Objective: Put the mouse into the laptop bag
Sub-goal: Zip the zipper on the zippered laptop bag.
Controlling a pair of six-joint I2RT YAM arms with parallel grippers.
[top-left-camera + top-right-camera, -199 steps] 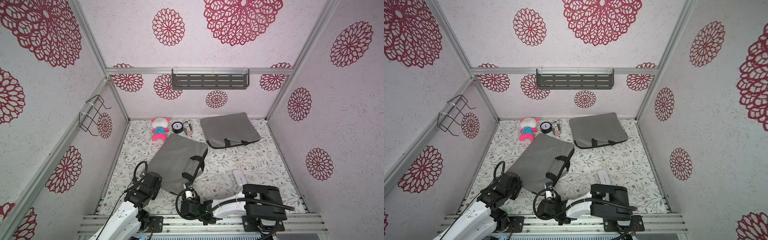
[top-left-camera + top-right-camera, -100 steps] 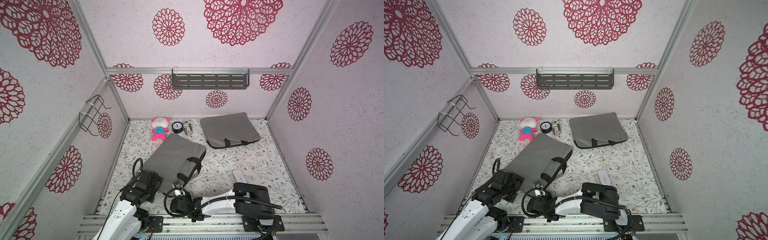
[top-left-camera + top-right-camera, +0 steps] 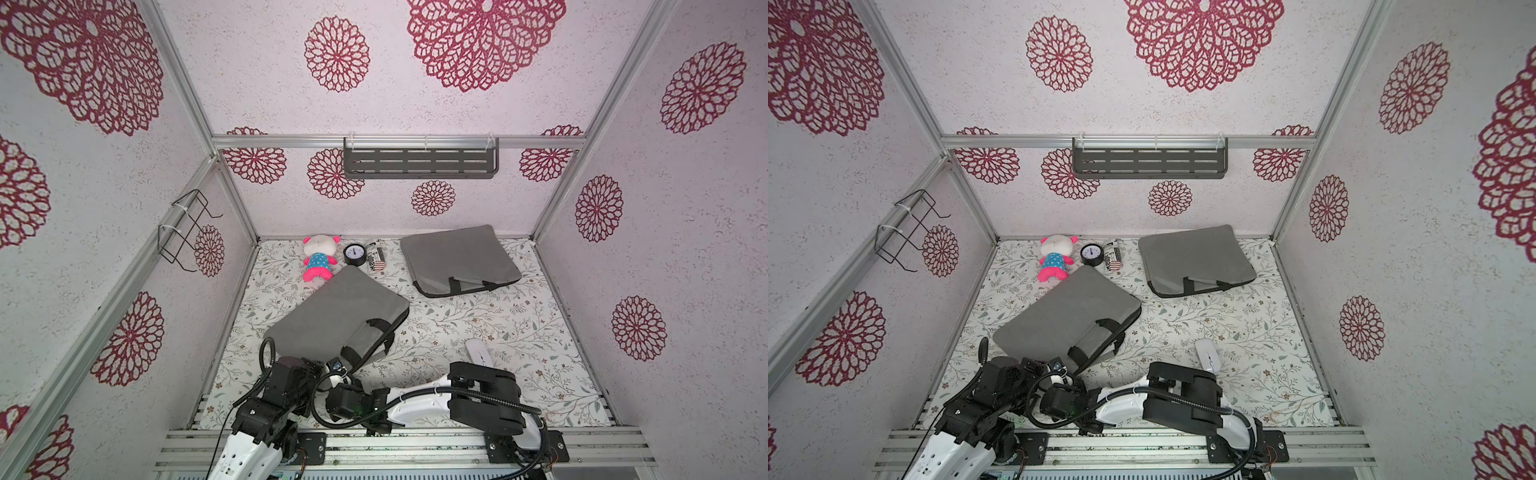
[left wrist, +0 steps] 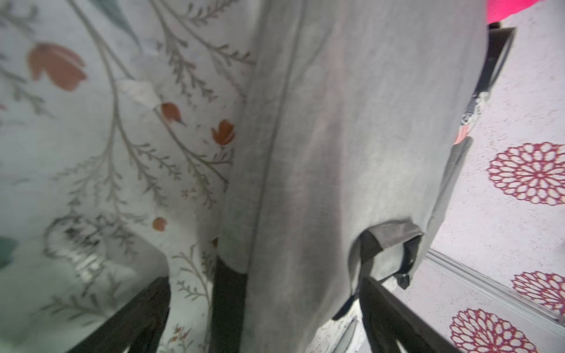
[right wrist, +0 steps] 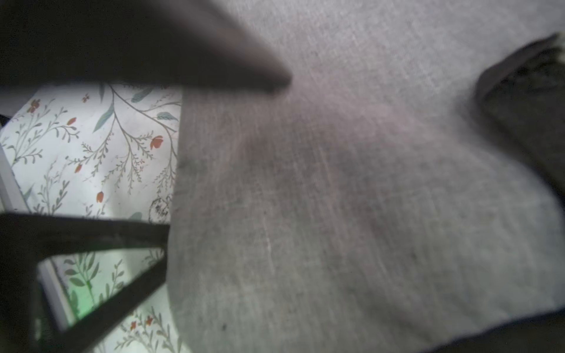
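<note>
In the last second the left gripper (image 4: 264,282) has gone from shut to wide, with the near edge of the grey fabric laptop bag (image 3: 336,316) between its fingers. The bag has slid toward the front-left of the floral bench (image 3: 498,316). The right gripper (image 3: 335,369) stays shut on the bag's near corner, so I judge the mouth is being prepared. Both arms reach low, close together. The white oval mouse (image 3: 478,353) lies untouched beside the right elbow.
</note>
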